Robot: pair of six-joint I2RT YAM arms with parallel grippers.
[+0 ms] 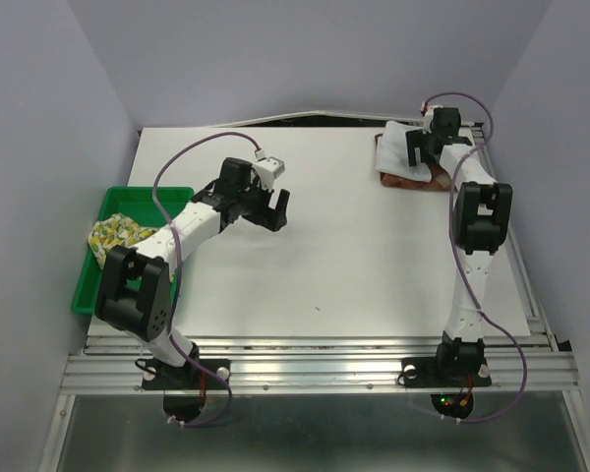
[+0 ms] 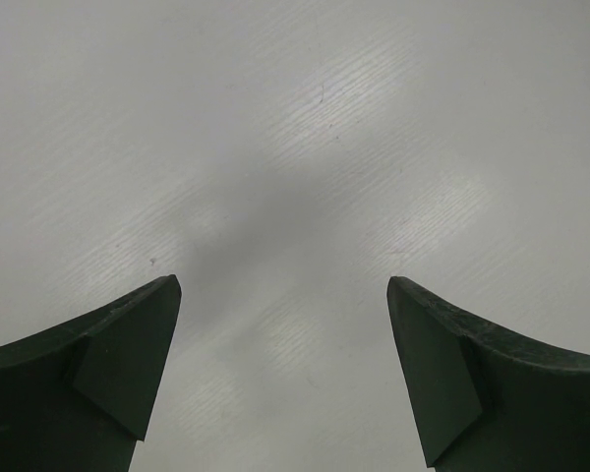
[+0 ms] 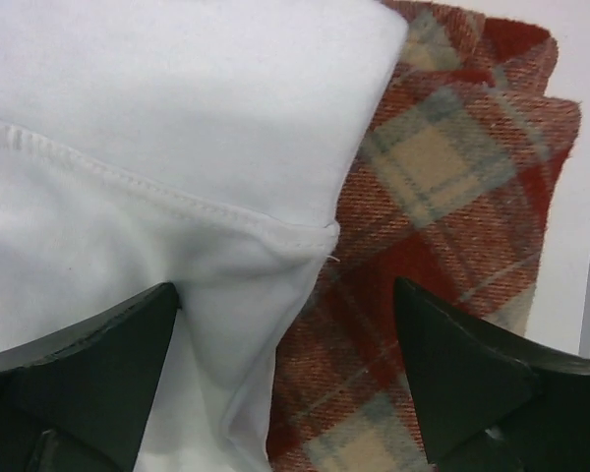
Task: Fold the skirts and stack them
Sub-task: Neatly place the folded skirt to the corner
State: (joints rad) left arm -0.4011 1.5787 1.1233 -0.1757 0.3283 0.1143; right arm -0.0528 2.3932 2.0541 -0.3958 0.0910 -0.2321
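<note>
The red-and-cream plaid skirt (image 1: 405, 181) lies folded at the table's far right, with the plain white skirt (image 1: 395, 139) on top of it. My right gripper (image 1: 423, 149) hovers open just over them; in the right wrist view the white skirt (image 3: 177, 118) covers the left, the plaid skirt (image 3: 442, 197) shows on the right, and the gripper (image 3: 285, 295) holds nothing. The fruit-print skirt (image 1: 113, 236) lies bunched in the green tray (image 1: 143, 194) at the left. My left gripper (image 1: 272, 208) is open and empty over bare table (image 2: 285, 147).
The white table (image 1: 334, 265) has an aluminium rail along its near edge and right side. The green tray hangs at the table's left edge beside the left arm. Purple cables loop over both arms.
</note>
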